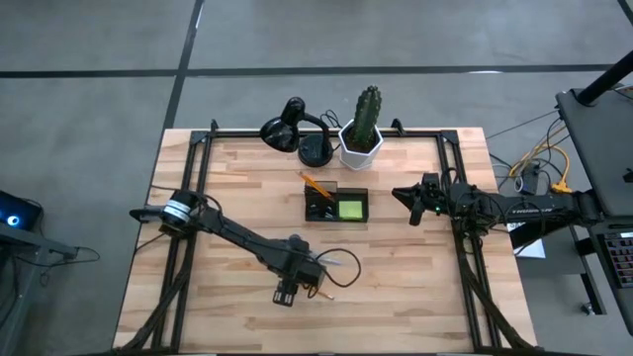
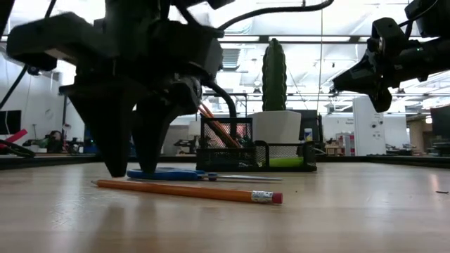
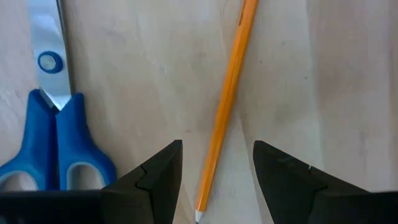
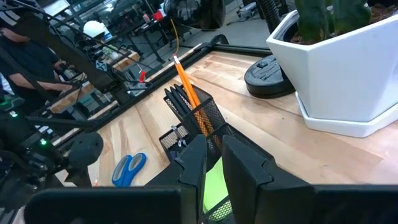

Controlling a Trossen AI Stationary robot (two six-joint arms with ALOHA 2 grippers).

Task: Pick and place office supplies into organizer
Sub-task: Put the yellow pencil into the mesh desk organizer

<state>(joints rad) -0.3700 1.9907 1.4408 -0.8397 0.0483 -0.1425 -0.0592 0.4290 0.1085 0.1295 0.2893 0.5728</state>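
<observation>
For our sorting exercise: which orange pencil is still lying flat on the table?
The pencil lying between the left gripper's open jaws, beside the scissors. The other pencil stands tilted in the organizer.

A black desk lamp (image 1: 295,129) is seen at the far edge of the wooden table (image 1: 237,183), its shade bent down beside its round base (image 4: 267,74). Just beside that base, a green cactus (image 1: 368,111) is held upright in a white hexagonal pot (image 4: 348,81). A black metal frame (image 1: 203,148) is laid around the tabletop. Grey floor (image 1: 89,69) crossed by dark lines is shown beyond the table, and orange and yellow cables (image 1: 549,163) are seen off its right side
</observation>
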